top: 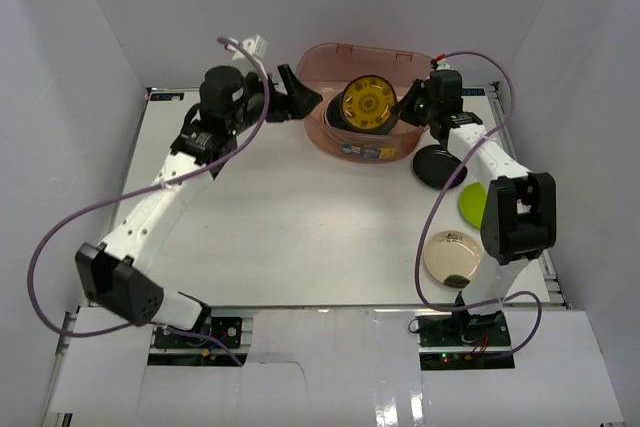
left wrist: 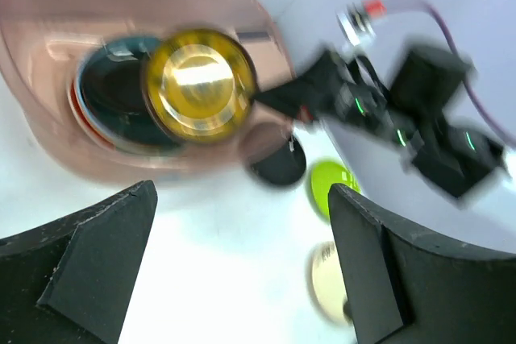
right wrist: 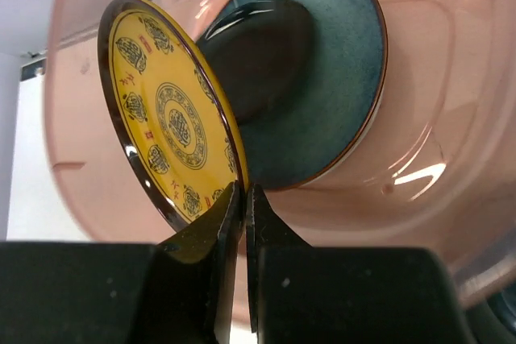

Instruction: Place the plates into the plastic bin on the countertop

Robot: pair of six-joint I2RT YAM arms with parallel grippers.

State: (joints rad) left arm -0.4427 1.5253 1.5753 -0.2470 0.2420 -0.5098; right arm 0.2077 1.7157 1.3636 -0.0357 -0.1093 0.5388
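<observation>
The plastic bin (top: 340,62) stands at the back of the countertop (top: 300,227). My right gripper (right wrist: 244,191) is shut on the rim of a yellow-black patterned plate (right wrist: 165,126), which it holds tilted on edge over the bin (right wrist: 451,118). Below it in the bin, a glossy black plate (right wrist: 258,62) lies on a dark teal plate (right wrist: 330,94). Just left of the bin, my left gripper (top: 305,95) is open and empty. Its fingers (left wrist: 89,255) frame bare countertop, with the bin (left wrist: 48,46) and the yellow plate (left wrist: 197,82) beyond.
Three plates lie on the countertop's right side: a black one (top: 438,165) beside the bin, a lime green one (top: 472,204) partly under the right arm, and a cream one (top: 452,257) nearer the front. White walls enclose the countertop.
</observation>
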